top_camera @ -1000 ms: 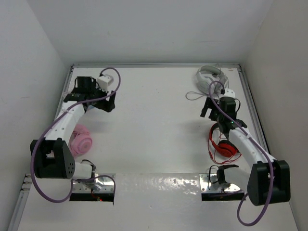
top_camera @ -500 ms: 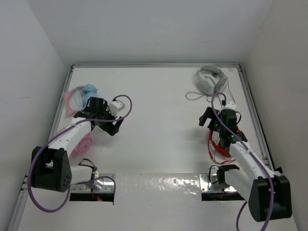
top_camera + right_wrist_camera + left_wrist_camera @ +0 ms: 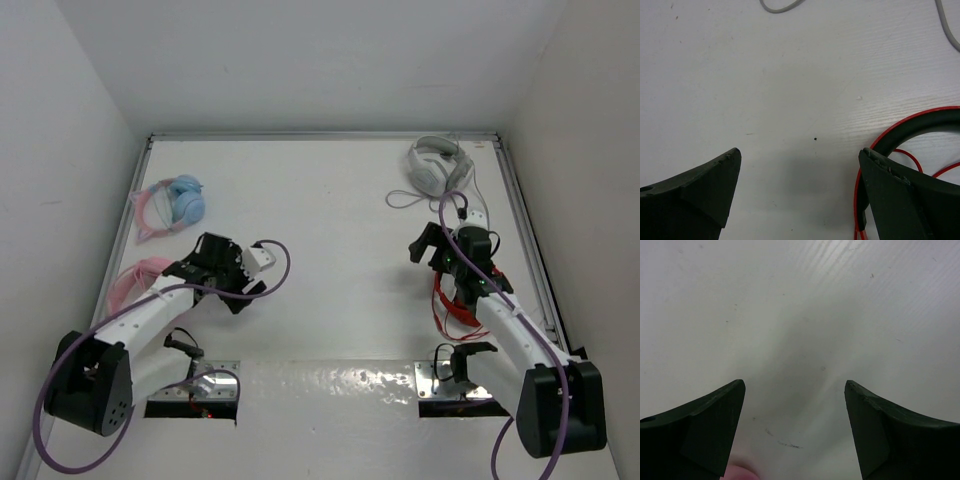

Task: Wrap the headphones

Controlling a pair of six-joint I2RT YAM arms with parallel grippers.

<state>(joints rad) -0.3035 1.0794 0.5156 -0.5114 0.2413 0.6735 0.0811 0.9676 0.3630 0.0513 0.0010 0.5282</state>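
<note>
The headphones [image 3: 178, 199], with light-blue ear cups and a pink cat-ear headband, lie at the back left of the table, untouched. My left gripper [image 3: 208, 256] hangs nearer and to their right. In the left wrist view it [image 3: 795, 385] is open over bare table with nothing between its fingers. My right gripper [image 3: 428, 248] is on the right side of the table. It [image 3: 799, 150] is open and empty too, with its right finger [image 3: 900, 200] just over a red headphone band [image 3: 920, 125].
An all-pink pair [image 3: 135, 275] lies by the left arm, and its edge [image 3: 742, 473] shows below the left fingers. A red pair [image 3: 455, 300] sits under the right arm. A white pair [image 3: 437, 163] with a grey cable [image 3: 405, 198] is at the back right.
My left arm has drawn back from the back-left corner toward the near edge, uncovering the blue headphones. My right arm shifted slightly nearer. Both grippers stayed open.
</note>
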